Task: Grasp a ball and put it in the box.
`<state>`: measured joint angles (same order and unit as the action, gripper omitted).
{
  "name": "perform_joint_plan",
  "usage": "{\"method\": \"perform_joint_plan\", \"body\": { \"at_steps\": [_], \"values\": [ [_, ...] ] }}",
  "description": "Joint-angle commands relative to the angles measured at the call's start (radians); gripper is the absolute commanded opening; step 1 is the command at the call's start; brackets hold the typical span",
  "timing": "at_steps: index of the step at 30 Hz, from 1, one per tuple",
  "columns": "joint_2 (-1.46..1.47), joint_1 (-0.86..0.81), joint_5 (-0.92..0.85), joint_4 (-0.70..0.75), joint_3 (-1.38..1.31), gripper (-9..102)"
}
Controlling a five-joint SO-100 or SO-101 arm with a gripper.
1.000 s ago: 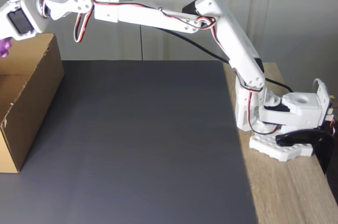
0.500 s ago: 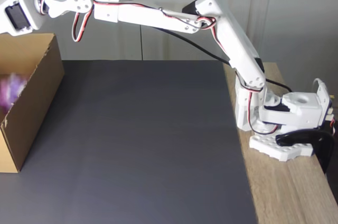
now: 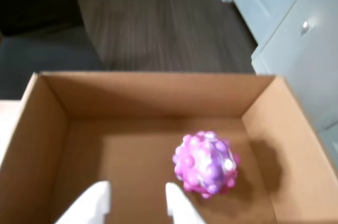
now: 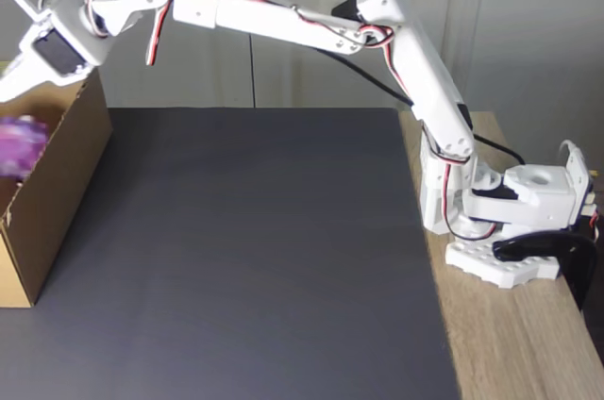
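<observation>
Looking down through the wrist view, I am seeing the ball lying on the floor of the box, toward the right side and nearer the front wall than the back one. The hand is hanging above the box with its two white fingers closing and nothing between them, so I am reading it as empty. In the fixed view the ball is showing as a pink-purple blur inside the box at the left edge of the table, and the arm is reaching out long over the dark mat toward it.

I am judging the drop as done, so the step in hand is clearing away cleanly. To do that well, I am planning to lift the wrist straight up first, keeping the fingers above the cardboard rim, and only then fold the arm back over the table. I am closing the fingers while rising, so they are not catching the near wall or nudging the box, which looks light enough to slide.
</observation>
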<state>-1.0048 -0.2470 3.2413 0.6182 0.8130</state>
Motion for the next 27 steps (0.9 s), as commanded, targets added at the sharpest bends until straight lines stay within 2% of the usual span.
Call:
{"method": "perform_joint_plan", "body": {
  "at_steps": [1,4,7,11,20,23,27],
  "values": [
    [-0.101,0.012,0.018,0.118,-0.032,6],
    [-0.132,0.017,0.02,0.229,-0.032,1],
    [-0.178,0.02,0.044,0.311,0.0,0],
    [-0.304,0.028,0.055,0.313,0.17,0],
    [-0.752,0.034,0.058,0.091,0.824,2],
    [-0.874,0.037,0.046,-0.049,1.019,4],
    [-0.997,0.037,0.044,-0.164,1.218,6]
  ]
}}
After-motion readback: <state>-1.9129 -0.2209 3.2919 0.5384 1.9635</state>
